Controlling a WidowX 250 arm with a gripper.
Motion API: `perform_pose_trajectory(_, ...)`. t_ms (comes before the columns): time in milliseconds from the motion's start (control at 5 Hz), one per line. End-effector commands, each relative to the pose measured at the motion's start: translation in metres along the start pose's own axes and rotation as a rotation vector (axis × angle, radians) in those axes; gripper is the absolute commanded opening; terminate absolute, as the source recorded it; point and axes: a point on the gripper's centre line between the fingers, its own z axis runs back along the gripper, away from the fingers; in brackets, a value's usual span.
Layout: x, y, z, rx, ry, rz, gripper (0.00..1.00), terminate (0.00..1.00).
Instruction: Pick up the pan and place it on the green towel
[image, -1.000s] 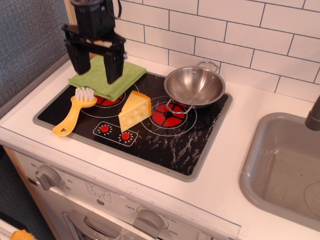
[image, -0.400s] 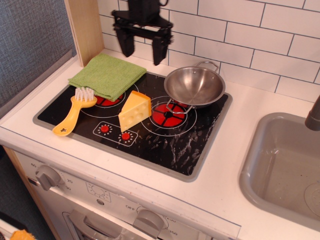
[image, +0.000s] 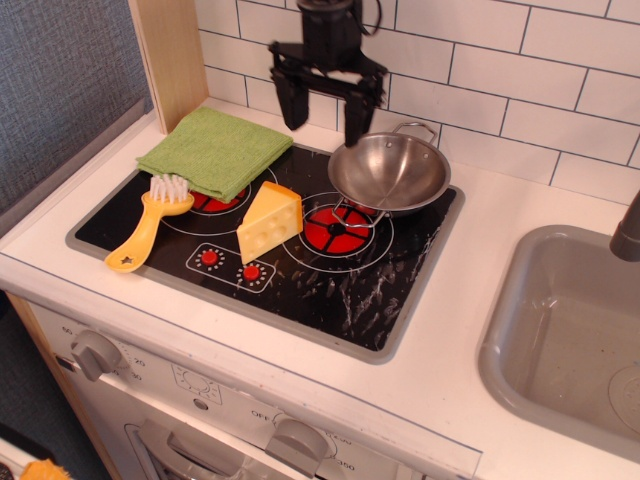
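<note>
The white tabletop (image: 470, 300) fills most of the frame, with a grey sink basin (image: 570, 340) sunk into it at the right edge. A black stovetop (image: 330, 290) with red burner rings lies across the centre left. On its upper left corner rests the green towel (image: 215, 150), folded flat and bare on top. The pan (image: 390, 172) sits at the upper right of the stovetop, upright, well apart from the towel, one wire loop handle toward the tiled wall and the other toward the lower left. The black tool (image: 326, 112) hangs at the top centre of the frame, just upper left of the pan's rim, released, its two fingers spread wide and holding nothing. A yellow cheese wedge (image: 270, 222) stands between towel and pan, lower in the frame. A yellow brush (image: 150, 225) lies at the left, its bristles touching the towel's lower edge.
</note>
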Motion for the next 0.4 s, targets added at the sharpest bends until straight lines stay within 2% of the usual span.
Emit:
perform_pose_trajectory(0,0.001,-0.025,-0.005,0.001,-0.016,-0.037,1.00,0.00)
perform_pose_trajectory(200,0.003,-0.027,-0.016,0.004,0.006,-0.031,1.00,0.00)
